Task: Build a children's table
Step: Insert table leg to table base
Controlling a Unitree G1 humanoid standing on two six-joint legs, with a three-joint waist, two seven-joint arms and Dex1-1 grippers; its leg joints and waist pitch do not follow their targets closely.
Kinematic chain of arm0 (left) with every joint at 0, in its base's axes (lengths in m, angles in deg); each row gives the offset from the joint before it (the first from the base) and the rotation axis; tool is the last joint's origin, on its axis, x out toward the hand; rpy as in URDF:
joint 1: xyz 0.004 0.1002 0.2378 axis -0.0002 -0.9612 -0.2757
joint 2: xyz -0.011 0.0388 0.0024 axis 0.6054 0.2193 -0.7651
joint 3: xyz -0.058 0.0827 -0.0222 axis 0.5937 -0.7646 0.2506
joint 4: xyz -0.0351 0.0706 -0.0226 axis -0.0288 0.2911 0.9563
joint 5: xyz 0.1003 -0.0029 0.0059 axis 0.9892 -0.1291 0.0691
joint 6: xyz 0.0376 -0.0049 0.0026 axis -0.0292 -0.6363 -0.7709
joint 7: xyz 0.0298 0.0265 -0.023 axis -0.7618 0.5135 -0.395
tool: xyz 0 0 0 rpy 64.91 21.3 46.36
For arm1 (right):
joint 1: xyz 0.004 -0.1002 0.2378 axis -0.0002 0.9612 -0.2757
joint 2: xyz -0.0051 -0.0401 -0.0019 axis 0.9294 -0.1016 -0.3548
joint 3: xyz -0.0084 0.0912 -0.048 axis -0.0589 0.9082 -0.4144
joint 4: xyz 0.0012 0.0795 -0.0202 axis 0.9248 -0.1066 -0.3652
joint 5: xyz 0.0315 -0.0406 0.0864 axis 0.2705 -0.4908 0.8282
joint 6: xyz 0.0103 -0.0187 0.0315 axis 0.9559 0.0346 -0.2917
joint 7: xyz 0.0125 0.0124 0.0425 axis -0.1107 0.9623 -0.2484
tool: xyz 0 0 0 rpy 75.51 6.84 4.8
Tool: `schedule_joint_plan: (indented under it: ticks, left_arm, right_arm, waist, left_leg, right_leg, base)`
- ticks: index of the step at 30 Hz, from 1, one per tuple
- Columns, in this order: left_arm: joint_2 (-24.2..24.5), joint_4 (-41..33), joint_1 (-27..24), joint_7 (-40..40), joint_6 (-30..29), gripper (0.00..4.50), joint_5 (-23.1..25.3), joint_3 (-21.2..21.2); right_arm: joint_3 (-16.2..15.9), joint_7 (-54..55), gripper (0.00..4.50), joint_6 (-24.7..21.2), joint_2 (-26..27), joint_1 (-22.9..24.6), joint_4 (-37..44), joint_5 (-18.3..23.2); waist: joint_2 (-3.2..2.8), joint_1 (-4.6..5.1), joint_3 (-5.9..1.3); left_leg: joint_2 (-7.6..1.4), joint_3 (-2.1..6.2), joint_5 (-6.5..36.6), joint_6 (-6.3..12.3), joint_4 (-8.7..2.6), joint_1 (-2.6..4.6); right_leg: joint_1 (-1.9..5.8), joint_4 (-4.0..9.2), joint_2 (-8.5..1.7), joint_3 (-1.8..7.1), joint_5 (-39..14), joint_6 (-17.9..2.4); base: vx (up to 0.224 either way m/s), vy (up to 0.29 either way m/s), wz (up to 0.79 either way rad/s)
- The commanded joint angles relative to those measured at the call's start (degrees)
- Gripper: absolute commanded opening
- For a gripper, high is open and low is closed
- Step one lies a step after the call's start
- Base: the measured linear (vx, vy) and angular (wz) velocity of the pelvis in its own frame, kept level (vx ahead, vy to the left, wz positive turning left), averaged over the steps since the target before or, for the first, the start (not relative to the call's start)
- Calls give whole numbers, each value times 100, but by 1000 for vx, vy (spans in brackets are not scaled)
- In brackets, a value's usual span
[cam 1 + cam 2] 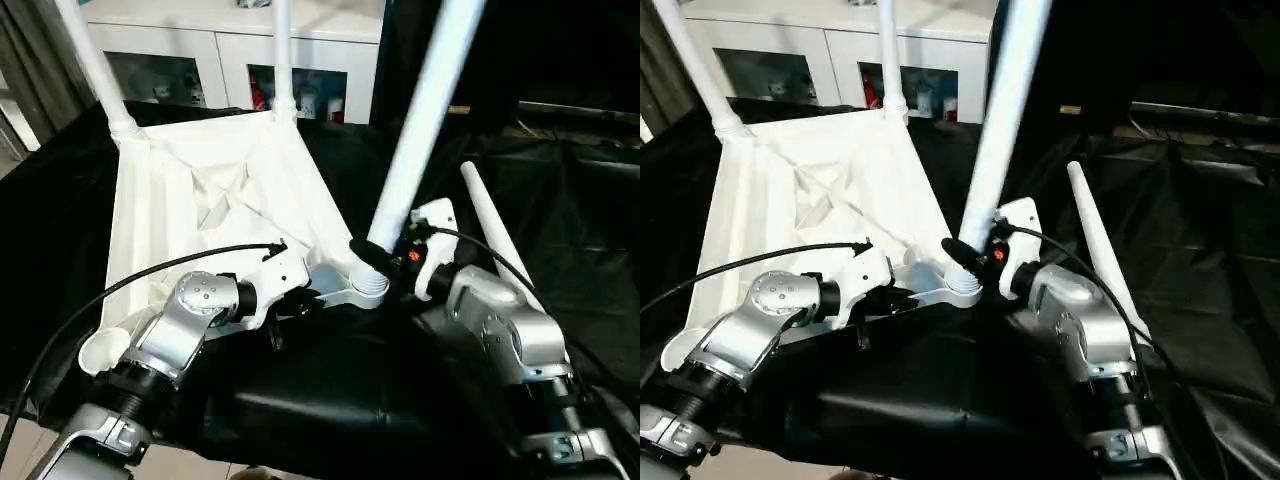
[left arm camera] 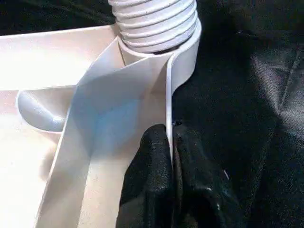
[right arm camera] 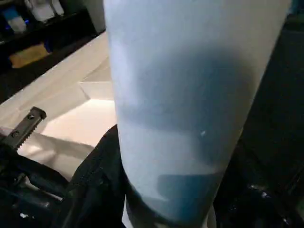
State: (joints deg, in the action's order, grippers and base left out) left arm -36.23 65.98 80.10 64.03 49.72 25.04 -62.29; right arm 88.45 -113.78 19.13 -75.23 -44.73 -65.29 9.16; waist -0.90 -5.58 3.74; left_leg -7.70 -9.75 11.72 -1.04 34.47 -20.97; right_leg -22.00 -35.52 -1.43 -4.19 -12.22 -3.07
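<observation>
The children's table lies upside down on black cloth, the ribbed underside of its white top (image 1: 200, 190) facing up. Two legs (image 1: 95, 60) (image 1: 282, 50) stand in the far corner sockets. A third leg (image 1: 420, 120) leans in the near right socket, its threaded end (image 2: 156, 23) partly showing above the socket. My right gripper (image 1: 375, 255) is shut on this leg just above the thread. My left gripper (image 2: 170, 135) is shut on the top's thin rim beside that socket. A fourth leg (image 1: 495, 235) lies loose on the cloth to the right.
The near left corner socket (image 1: 100, 350) holds no leg. A white cabinet (image 1: 230, 40) with glass-fronted shelves stands behind the table. Black cloth (image 1: 580, 220) covers the work surface, wrinkled at the right.
</observation>
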Motion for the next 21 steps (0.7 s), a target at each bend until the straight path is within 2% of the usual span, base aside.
schedule_joint_plan:
  ticks: [1,2,4,5,6,9,10,13,14,15,16,17,18,21]
  left_arm:
    - [33,75,74,-16,144,0,8,30]
    - [32,81,79,-14,147,0,9,29]
    - [24,113,116,-2,153,0,8,27]
    - [22,137,141,9,160,0,7,30]
    - [22,146,150,13,162,0,8,31]
    - [25,234,221,40,195,0,18,41]
    - [25,244,230,42,197,0,20,42]
    - [24,274,257,53,205,0,26,42]
    - [22,292,272,61,210,0,28,44]
    - [24,311,288,75,215,0,29,46]
    - [34,322,295,92,222,0,30,46]
    - [34,322,295,92,222,0,30,46]
    - [44,327,296,105,225,0,32,45]
    - [56,372,316,140,259,0,40,40]
  right_arm:
    - [156,80,190,99,75,281,9,98]
    - [180,89,190,121,93,315,13,112]
    - [283,124,190,254,175,455,23,178]
    - [339,150,190,333,227,528,24,215]
    - [350,152,190,375,242,554,21,221]
    - [504,173,190,767,438,785,-64,351]
    - [525,175,190,834,466,818,-98,362]
    - [552,161,190,1042,535,931,-196,350]
    - [523,150,190,1150,543,987,-234,305]
    - [396,168,190,1272,491,1046,-234,130]
    - [160,150,190,1400,376,1104,-159,-128]
    - [160,150,190,1400,376,1104,-159,-128]
    - [-60,158,190,1439,256,1128,-60,-360]
    - [-410,101,190,1514,53,1084,119,-753]
  waist:
    - [16,-39,-398]
    - [-3,-54,-409]
    - [-2,-57,-412]
    - [-50,-67,-408]
    - [-34,-66,-404]
    - [-95,-96,-407]
    - [-74,-102,-411]
    - [-98,-102,-406]
    - [-99,-105,-408]
    - [-130,-113,-401]
    - [-133,-115,-401]
    - [-117,-106,-403]
    - [-126,-102,-403]
    - [-118,-95,-375]
  left_leg:
    - [-617,243,286,398,-357,30]
    - [-615,246,275,394,-355,35]
    - [-628,252,246,387,-363,38]
    - [-617,257,299,380,-358,29]
    - [-621,254,326,372,-363,34]
    - [-615,262,425,338,-358,33]
    - [-624,264,440,335,-366,33]
    - [-633,272,496,319,-376,35]
    - [-626,271,495,319,-373,30]
    - [-629,276,511,309,-375,33]
    - [-628,276,497,289,-374,29]
    - [-632,279,471,297,-382,31]
    - [-630,284,472,309,-382,29]
    - [-612,272,560,316,-384,35]
  right_leg:
    - [307,441,-881,450,-584,-934]
    - [309,435,-884,447,-554,-939]
    - [302,416,-867,441,-422,-968]
    - [305,420,-877,442,-377,-999]
    - [302,429,-873,443,-393,-1000]
    - [303,441,-886,449,-474,-990]
    - [309,447,-888,447,-459,-990]
    - [302,444,-882,439,-485,-1011]
    - [308,444,-886,439,-488,-1016]
    - [299,446,-888,441,-510,-1017]
    - [292,442,-876,435,-471,-997]
    - [305,429,-869,437,-360,-994]
    - [305,422,-867,435,-338,-1008]
    - [299,458,-861,441,-487,-954]
  base:
    - [0,0,0]
    - [0,0,0]
    - [0,0,0]
    - [0,0,0]
    - [0,0,0]
    - [0,0,0]
    - [0,0,0]
    - [0,0,0]
    - [0,0,0]
    - [0,0,0]
    - [0,0,0]
    - [0,0,0]
    - [0,0,0]
    - [0,0,0]
